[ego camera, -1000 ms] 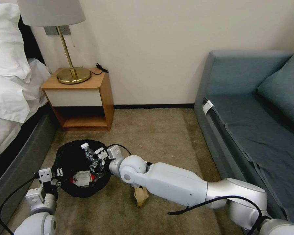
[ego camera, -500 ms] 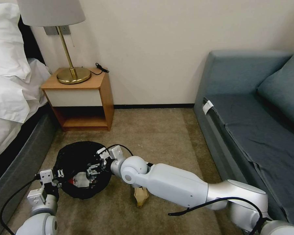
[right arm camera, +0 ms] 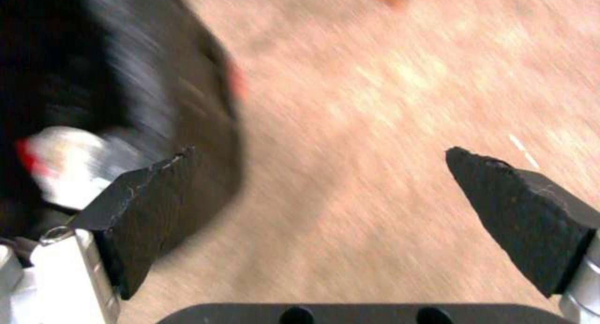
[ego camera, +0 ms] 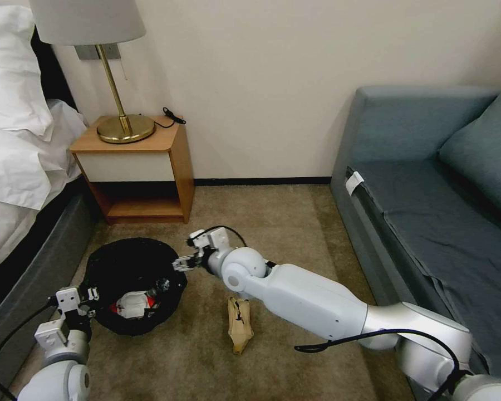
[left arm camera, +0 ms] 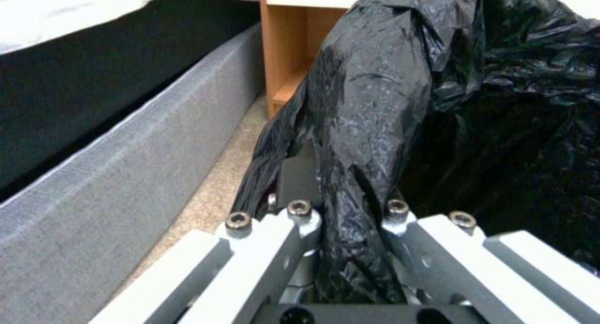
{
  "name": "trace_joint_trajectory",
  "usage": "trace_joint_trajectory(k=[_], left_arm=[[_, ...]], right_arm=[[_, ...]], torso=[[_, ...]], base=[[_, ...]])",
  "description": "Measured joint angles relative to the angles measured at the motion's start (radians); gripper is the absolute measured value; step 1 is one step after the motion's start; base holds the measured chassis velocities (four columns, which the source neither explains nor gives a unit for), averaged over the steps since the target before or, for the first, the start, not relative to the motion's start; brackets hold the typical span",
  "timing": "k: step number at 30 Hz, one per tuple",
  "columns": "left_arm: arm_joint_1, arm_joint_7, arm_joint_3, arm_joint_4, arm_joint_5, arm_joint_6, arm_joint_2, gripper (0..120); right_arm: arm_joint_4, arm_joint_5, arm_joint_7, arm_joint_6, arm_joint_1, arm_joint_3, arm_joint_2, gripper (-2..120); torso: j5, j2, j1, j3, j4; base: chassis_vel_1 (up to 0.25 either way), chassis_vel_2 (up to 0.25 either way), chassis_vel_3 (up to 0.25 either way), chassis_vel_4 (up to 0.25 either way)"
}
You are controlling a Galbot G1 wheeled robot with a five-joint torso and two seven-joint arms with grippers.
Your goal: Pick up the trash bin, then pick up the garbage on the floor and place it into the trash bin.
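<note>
Right gripper hangs just past the bin's right rim over carpet, jaws spread wide, nothing held; wrist view gives both black fingertips well apart with bare carpet between them, one tip overlapping the bin's dark edge. Left gripper sits at the near-left rim of the trash bin, clamped on the rim with the black liner bunched between its fingers; left wrist view shows the bag pinched in the narrow gap between the two silver fingers, so closed on the bin. Bin is at lower left of the head view, between the grey bed base and the right arm, mouth open toward the camera. Inside it: red-and-white crumpled wrapper near the bottom, and a small clear bottle beside it, partly lost against the black bag. Crumpled tan paper bag lies on the carpet just right of the bin, beside the right forearm, touching neither gripper. Wooden nightstand with a brass lamp stands behind the bin against the wall; blue-grey sofa runs along the right side. Right wrist view is motion-blurred; a red-and-white patch shows inside the bin's dark interior.
</note>
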Motion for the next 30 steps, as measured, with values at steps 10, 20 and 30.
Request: trace_joint_trajectory(k=[10, 20, 30], left_arm=[[-0.003, -0.005, -0.01, 0.008, -0.012, 0.004, 0.01, 4], [-0.003, -0.054, -0.009, -0.049, -0.058, 0.051, 0.002, 4], [0.013, -0.073, 0.011, -0.115, -0.072, 0.071, -0.017, 4]], right_arm=[[-0.025, 0.0, 0.088, -0.066, -0.076, 0.03, -0.03, 100], [-0.055, 0.025, 0.11, -0.149, -0.15, 0.007, -0.066, 100], [-0.082, 0.038, 0.102, -0.168, -0.195, -0.024, -0.068, 100]], torso=[[0.0, 0.0, 0.0, 0.0, 0.0], [0.0001, 0.0, 0.0, 0.0, 0.0], [0.0, 0.0, 0.0, 0.0, 0.0001]], base=[[0.0, 0.0, 0.0, 0.0], [0.0, 0.0, 0.0, 0.0], [0.0, 0.0, 0.0, 0.0]])
